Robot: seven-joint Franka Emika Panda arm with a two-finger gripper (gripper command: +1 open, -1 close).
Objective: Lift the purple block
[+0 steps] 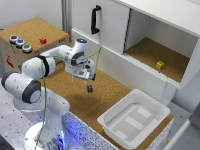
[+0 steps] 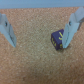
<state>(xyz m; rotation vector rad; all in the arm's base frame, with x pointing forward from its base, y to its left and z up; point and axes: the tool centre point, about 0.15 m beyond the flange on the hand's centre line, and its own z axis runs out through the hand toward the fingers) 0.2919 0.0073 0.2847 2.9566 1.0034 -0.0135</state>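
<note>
Our hand (image 1: pixel 86 78) hangs wide open above the purple block (image 1: pixel 90 88), which sits unlifted on the bench (image 1: pixel 107 95).

A cork-topped worktable (image 1: pixel 107 95) fronts a white cabinet (image 1: pixel 150 37), whose open cork-lined compartment sits beside a black door handle (image 1: pixel 95 20). A wooden button box (image 1: pixel 30 37) stands beside the cabinet; a white tub (image 1: pixel 112 120) rests below it.

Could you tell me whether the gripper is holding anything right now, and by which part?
Nothing is held: the gripper is open above the purple block, which lies on the cork beside one finger.
</note>
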